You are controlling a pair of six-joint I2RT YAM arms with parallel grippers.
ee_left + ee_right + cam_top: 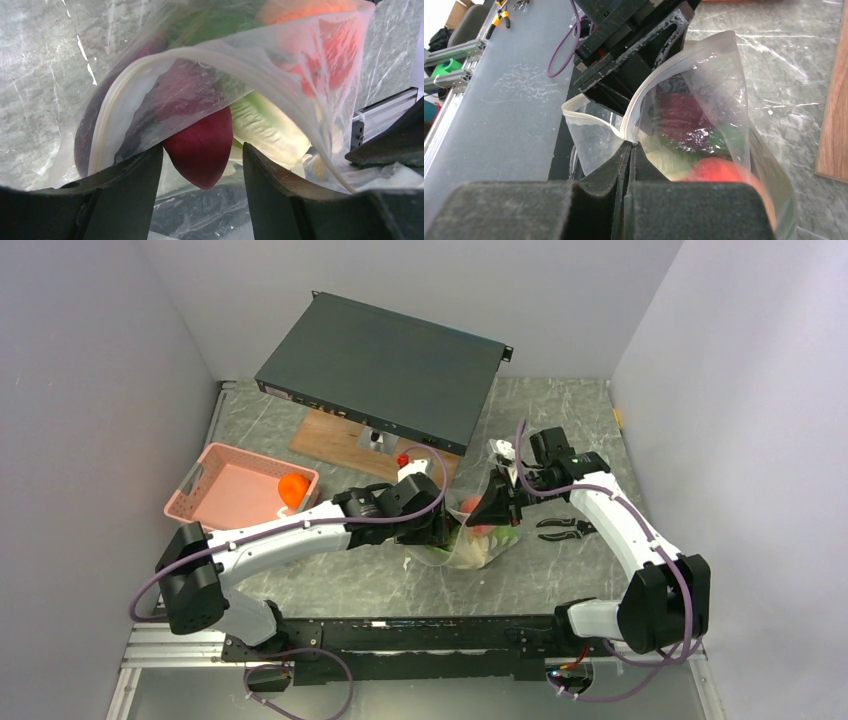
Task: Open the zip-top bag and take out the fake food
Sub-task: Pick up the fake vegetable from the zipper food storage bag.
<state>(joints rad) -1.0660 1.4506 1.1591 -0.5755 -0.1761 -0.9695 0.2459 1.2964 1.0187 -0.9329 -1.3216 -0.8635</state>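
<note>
1. My right end effector (630,150) is pinched fully closed on the zip strip of the zip-top bag (719,85). It holds that lip up so the mouth gapes toward my other arm.
2. My left end effector (201,149) is spread wide at that mouth and grips nothing. One dark purple-red piece (202,170) sits between its fingers, so I judge it the next thing to pinch.
3. Deeper in, beyond those fingers, are one pale green leafy head (265,132) and one red-pink fruit (327,55). I cannot identify the green and orange blurs behind the film.
4. One orange ball (292,487) lies in the one pink basket (225,498), well left of my left end effector.
5. One pair of black pliers (562,530) lies on the table (330,585), near my right end effector's right.
</note>
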